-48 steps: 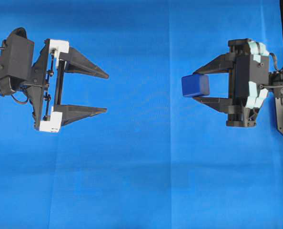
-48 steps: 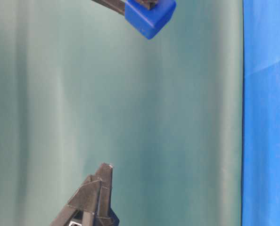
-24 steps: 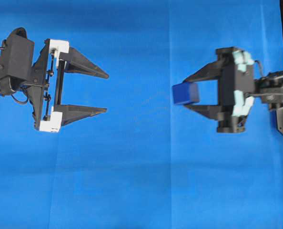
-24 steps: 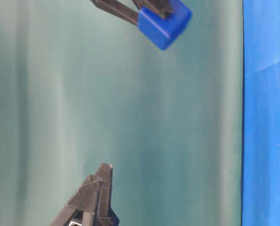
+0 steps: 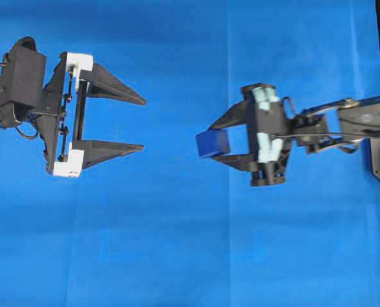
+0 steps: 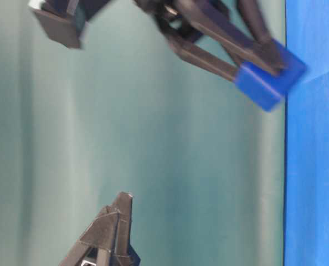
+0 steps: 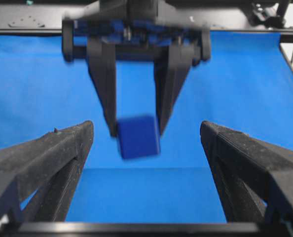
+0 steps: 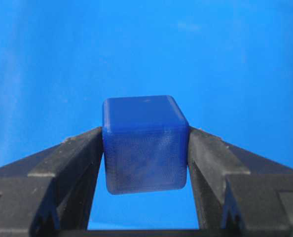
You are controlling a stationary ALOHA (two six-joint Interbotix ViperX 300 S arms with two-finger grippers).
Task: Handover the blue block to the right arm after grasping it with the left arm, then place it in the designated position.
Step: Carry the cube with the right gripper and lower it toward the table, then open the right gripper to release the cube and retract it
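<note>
1. The right gripper [image 5: 210, 144] clamps the blue block [image 5: 213, 144] between its fingertips, one finger on each side, at about 3 o'clock of the overhead view's centre.
2. The block hangs above the blue cloth [image 5: 177, 256], not touching it.
3. The left gripper [image 5: 142, 125], at 9 o'clock, stands wide and empty, well apart from the block.
</note>
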